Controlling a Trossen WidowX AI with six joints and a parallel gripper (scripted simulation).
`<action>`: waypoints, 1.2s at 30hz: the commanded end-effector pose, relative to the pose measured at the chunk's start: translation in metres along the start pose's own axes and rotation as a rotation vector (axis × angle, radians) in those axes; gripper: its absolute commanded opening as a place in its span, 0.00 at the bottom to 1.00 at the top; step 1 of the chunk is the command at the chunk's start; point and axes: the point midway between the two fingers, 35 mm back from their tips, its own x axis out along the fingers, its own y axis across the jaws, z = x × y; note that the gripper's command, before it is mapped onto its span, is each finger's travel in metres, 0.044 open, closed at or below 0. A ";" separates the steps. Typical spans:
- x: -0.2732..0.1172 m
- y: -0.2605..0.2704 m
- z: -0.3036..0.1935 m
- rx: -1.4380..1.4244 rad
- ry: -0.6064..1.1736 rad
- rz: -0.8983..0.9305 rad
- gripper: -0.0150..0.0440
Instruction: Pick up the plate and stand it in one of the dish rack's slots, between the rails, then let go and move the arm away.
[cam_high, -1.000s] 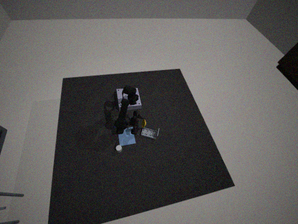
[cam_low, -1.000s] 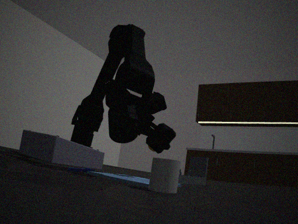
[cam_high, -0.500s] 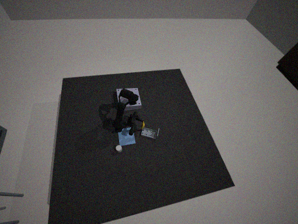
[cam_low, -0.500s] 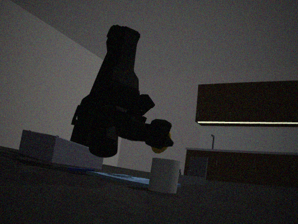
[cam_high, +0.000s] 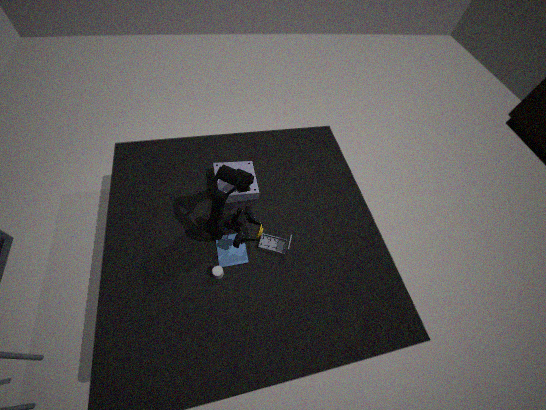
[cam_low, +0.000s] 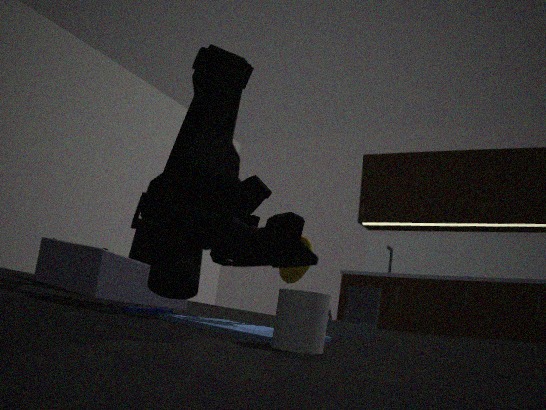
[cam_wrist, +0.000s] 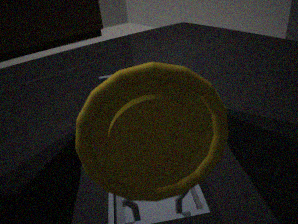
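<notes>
Matte black arm (cam_high: 218, 207) (cam_low: 200, 150), chunky angular joints, rounded cylindrical section

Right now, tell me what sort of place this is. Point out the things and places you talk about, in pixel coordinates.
Probably a kitchen: a long brown wall cabinet (cam_low: 450, 190) with a lit strip (cam_low: 450, 224) under its edge hangs above a brown counter unit (cam_low: 450, 307), where a thin, bent-topped tap (cam_low: 390, 260) seems to stand.
</notes>
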 end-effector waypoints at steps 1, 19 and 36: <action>0.001 0.000 -0.001 -0.005 -0.002 -0.006 0.25; 0.020 0.001 -0.026 -0.009 0.007 -0.004 0.25; 0.030 0.000 -0.030 -0.009 0.024 0.004 0.25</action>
